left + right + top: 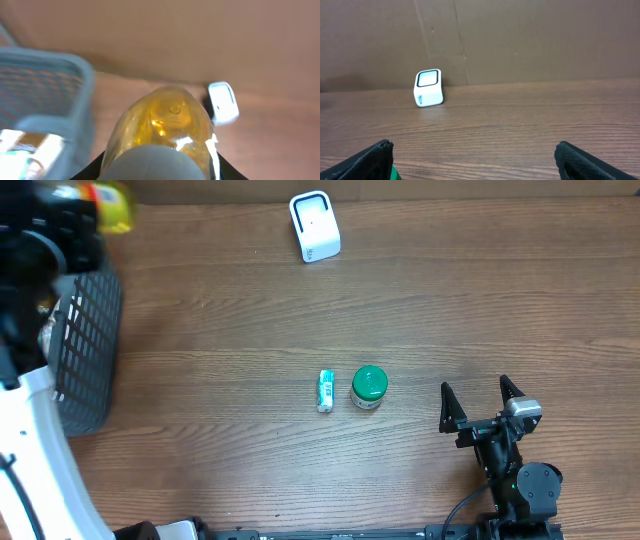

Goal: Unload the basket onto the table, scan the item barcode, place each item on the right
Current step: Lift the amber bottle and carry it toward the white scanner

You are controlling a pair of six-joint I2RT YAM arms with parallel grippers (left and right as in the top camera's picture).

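Your wooden surface [230, 330] carries everything in play, with the dark grey mesh basket [92, 345] at its left edge. The scan looks not yet done, as I judge it. Your left hand [160, 160] is closed on the amber-yellow translucent bottle [165, 125]. It holds the bottle up over the far left corner, above the basket and well apart from the white box-shaped scanner [314, 226] at the back edge. What is left, by my reading, is to carry the bottle across to the scanner, turn its barcode towards the scanner's dark window, and then set it down.

Your right hand [476, 390] rests low at the near right with its fingers spread wide and nothing between them.

From the left wrist view the bottle is glossy and see-through, and its rounded end points towards the scanner. A blurred grey round shape sits nearest the lens, and I cannot tell whether it is a cap. From overhead you see a patch of red or orange on the bottle, probably a label. No barcode shows in any view, so I cannot tell you which face carries it.

A small green-lidded jar [369, 387] stands mid-surface. A small white-and-green tube [325, 391] lies just beside it on its left.
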